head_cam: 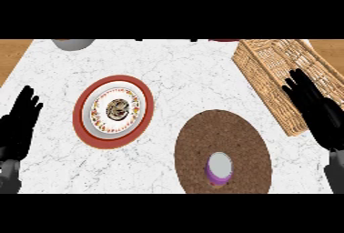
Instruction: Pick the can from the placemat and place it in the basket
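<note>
A purple can [220,168] with a silver top stands upright on the round brown woven placemat [223,132], near its front edge. The wicker basket [269,59] sits at the back right of the counter. My right hand [312,107] is open with straight fingers pointing up, over the basket's front part, to the right of the placemat and apart from the can. At the left edge of the view my left hand [19,120] rests open, fingers up, far from the can.
A red-rimmed plate [113,110] with a patterned centre lies left of the placemat. A grey bowl [73,43] shows at the back left edge. Bare white marble lies between plate, placemat and basket.
</note>
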Controlling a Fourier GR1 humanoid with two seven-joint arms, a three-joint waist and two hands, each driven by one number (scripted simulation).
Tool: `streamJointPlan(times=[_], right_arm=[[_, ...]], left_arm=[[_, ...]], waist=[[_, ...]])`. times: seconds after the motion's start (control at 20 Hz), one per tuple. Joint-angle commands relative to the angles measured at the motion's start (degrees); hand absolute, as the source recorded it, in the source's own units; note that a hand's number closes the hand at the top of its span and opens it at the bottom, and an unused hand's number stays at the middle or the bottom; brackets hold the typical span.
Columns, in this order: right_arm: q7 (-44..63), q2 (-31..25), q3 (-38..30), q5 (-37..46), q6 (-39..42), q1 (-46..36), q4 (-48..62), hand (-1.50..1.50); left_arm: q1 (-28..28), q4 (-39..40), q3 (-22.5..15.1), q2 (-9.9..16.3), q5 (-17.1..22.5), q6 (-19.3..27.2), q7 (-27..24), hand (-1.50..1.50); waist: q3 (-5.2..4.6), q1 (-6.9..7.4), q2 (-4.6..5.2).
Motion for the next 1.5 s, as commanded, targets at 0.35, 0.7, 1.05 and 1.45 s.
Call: streamJointPlan(times=[0.35, 0.7, 1.05, 1.45], right_arm=[[-11.60, -2.51, 9.34, 15.42, 6.64, -10.17, -6.48, 1.50], [-1.01, 15.41, 28.07, 42.49, -19.16, -13.30, -11.40, -1.50], [35.03, 17.32, 30.00, 48.78, -10.10, -26.10, -11.28, -1.50], [61.18, 5.97, 25.61, 49.14, 13.06, -42.61, -8.75, -1.50]], left_arm=[[-4.31, 2.19, -4.97, -1.29, -1.45, -9.52, -1.86, 0.00], [-6.34, 6.80, -3.52, -1.12, -1.25, -11.93, -2.77, 0.00], [-5.85, 8.70, -2.14, -2.00, -0.56, -13.54, -4.79, 0.00], [-5.61, 8.15, -4.05, -3.42, -2.55, -11.84, -4.15, 0.00]], waist=[[0.72, 0.44, 1.21], [0.68, -0.23, 0.84], [0.57, -0.87, 0.57], [0.52, -1.47, -0.07]])
